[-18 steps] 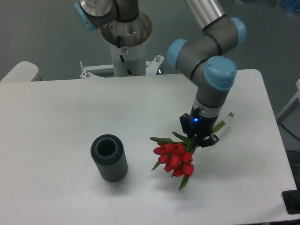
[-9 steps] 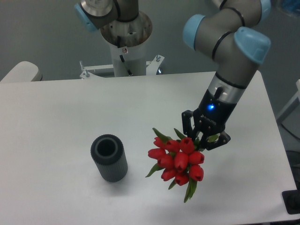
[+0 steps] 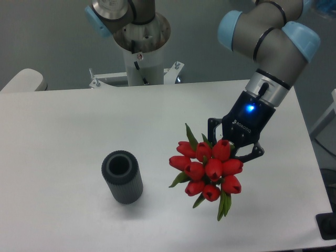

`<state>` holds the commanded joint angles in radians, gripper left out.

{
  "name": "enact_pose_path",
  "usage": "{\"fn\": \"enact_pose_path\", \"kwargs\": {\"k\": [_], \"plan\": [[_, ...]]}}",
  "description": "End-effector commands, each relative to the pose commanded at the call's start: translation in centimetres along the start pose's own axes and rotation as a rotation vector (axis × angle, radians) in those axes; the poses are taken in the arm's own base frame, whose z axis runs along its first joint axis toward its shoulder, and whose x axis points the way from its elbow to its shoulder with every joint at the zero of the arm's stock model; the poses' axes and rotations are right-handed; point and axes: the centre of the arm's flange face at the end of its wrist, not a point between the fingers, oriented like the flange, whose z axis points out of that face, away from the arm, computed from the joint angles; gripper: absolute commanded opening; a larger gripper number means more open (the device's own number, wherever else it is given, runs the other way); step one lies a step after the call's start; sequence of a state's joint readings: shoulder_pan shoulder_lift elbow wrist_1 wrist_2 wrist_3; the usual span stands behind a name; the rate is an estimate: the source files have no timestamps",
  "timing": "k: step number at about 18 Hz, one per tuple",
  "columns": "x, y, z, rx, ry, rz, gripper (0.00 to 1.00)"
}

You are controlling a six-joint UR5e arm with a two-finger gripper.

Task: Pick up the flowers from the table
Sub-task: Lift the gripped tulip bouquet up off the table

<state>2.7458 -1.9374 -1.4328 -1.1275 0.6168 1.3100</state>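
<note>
Flowers [image 3: 210,168] are hanging in the air above the right half of the worktop [image 3: 63,136], gripped by the end effector [image 3: 236,149]. The red tulip heads are bunching together and facing toward the camera, with a few green leaves poking out at the upper left, at the left side and beneath the cluster. The stems are running back behind the heads and are mostly hidden, so how they are lying in the grip cannot be told exactly.

The end effector's dark fingers [image 3: 214,127] are pressing in on the bunch just behind the heads, one showing at the upper left of the cluster and the other at its right side. A blue light is glowing on the black wrist body above them. The arm [image 3: 273,47], grey with pale blue joint caps, is reaching down from the upper right corner of the view.

A dark grey ribbed vase [image 3: 122,177] is standing upright on the worktop, well apart from the flowers on their left, its open mouth showing from above. The arm's base column [image 3: 142,52] is rising behind the far edge of the worktop.
</note>
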Motion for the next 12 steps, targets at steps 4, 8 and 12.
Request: {"fn": "enact_pose_path", "kwargs": {"k": [4,8,12], "plan": [[-0.12,-0.02,-0.01,0.015,0.003,0.002,0.2],[-0.16,0.03,-0.07,0.018,-0.003,0.006,0.2],[-0.23,0.11,-0.09,0.023,-0.002,0.005,0.2]]}}
